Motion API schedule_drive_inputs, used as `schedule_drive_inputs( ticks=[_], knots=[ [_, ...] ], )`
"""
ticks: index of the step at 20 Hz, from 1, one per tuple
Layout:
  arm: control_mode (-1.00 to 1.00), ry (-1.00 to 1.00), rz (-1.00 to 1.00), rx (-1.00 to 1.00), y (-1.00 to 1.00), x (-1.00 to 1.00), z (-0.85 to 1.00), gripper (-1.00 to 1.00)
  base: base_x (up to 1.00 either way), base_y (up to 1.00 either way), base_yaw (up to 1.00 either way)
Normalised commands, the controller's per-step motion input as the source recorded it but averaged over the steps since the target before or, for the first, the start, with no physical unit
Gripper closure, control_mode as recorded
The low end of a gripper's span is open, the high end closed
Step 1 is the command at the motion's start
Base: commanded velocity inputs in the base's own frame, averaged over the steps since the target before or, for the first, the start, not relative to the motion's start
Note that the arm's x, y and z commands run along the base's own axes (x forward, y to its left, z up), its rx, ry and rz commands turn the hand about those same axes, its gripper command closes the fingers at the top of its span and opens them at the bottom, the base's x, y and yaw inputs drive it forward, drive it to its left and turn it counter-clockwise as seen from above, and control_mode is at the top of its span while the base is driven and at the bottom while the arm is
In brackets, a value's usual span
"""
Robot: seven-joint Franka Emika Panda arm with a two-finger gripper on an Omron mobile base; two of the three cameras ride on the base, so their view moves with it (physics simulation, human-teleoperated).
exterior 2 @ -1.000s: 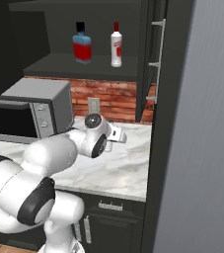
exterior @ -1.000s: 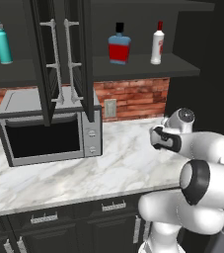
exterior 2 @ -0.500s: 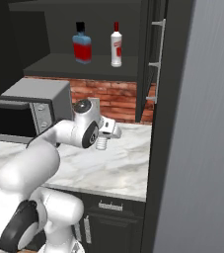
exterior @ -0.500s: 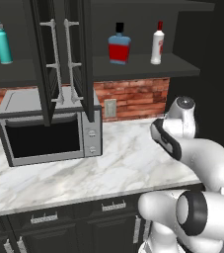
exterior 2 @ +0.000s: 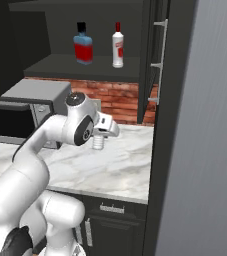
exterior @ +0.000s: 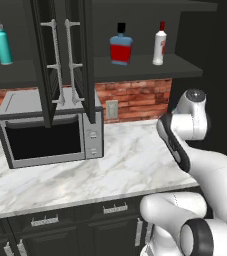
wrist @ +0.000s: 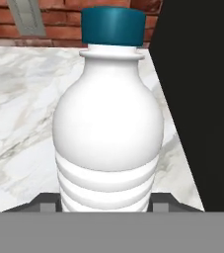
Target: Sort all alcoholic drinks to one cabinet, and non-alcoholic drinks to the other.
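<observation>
Now we see pincer [exterior 2: 101,141] clamped on ribbed water bottle [wrist: 107,128], held over right end of tabletop [exterior: 110,170], near brick wall. Teal bottle [exterior: 2,43] on far-left shelf. Risk we judge: low grip, top-heavy bottle may tilt, clip shelf edge.

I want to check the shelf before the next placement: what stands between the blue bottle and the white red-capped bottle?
Nothing: in the left base view the dark shelf is bare between the blue bottle and the white bottle. The right base view shows the same.
</observation>
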Motion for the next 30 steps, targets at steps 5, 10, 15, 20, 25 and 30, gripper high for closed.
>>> schedule_drive_inputs(
  ticks=[5,10,15,20,25,30],
  knots=[
    [-1.0,-0.14,0.02,0.0,0.16,-0.3,0.32,1.0,0.0,0.0,0.0],
    [-1.0,-0.18,0.01,0.0,0.14,-0.36,0.37,1.0,0.0,0.0,0.0],
    [-1.0,-0.17,0.0,0.0,0.13,-0.38,0.39,1.0,0.0,0.0,0.0],
    [-1.0,-0.13,0.0,0.0,0.13,-0.38,0.44,1.0,0.0,0.0,0.0],
    [-1.0,-0.08,0.0,0.0,0.14,-0.37,0.41,1.0,0.0,0.0,0.0],
    [-1.0,-0.07,0.0,0.0,0.12,-0.34,0.39,1.0,0.0,0.0,0.0]
  ],
)
